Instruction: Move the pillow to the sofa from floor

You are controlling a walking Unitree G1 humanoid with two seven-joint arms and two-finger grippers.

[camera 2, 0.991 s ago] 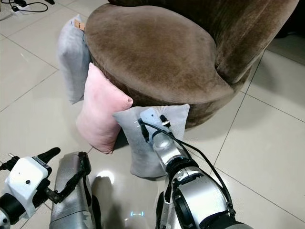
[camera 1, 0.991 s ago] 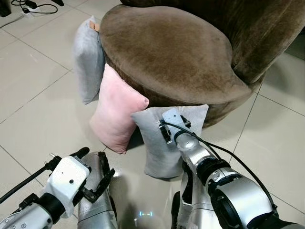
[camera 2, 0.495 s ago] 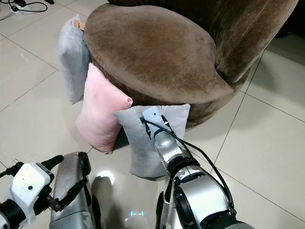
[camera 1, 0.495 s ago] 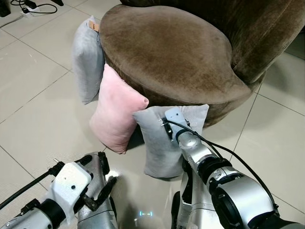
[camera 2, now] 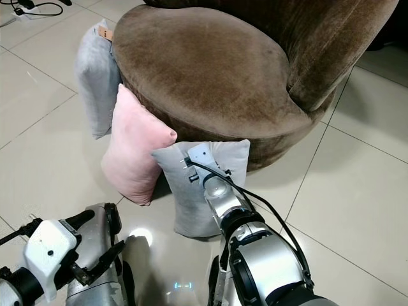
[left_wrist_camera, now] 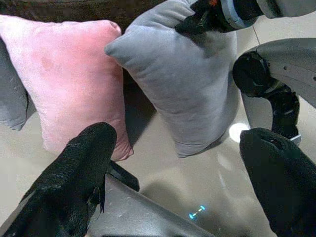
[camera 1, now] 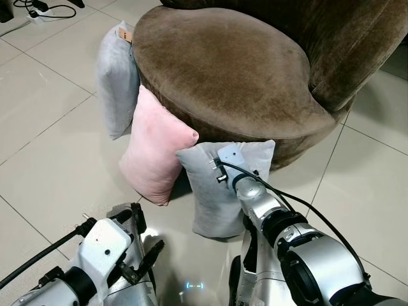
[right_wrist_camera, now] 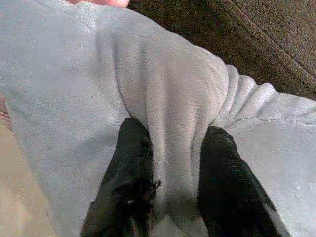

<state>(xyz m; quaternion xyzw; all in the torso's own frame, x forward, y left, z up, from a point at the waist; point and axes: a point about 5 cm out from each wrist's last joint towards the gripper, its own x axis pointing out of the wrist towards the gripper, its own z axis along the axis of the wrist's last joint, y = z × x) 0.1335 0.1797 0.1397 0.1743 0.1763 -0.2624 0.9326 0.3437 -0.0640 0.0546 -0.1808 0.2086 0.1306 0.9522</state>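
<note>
1. Sofa (camera 1: 236, 70): plain dark brown.
2. Front pillow (camera 1: 210, 197): plain light grey.
3. Middle pillow (camera 1: 153, 153): pale pink.
4. Far pillow (camera 1: 116, 83): grey with a tan tag.
5. Floor (camera 1: 44, 127): glossy beige tiles, dark grout lines.
6. Fingers (right_wrist_camera: 131, 182): black.

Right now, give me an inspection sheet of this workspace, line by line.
Surface: pale glossy tiled floor.
Job's things: grey pillow standing on floor, leaning on brown sofa.
Clutter: pink pillow and second grey pillow also leaning there.
Grippers: right gripper pinches a fold at the grey pillow's top; left gripper open, low, apart from the pillows.
Cables: black cable along right arm; floor cords far left.
Surroundings: nothing seen.
</note>
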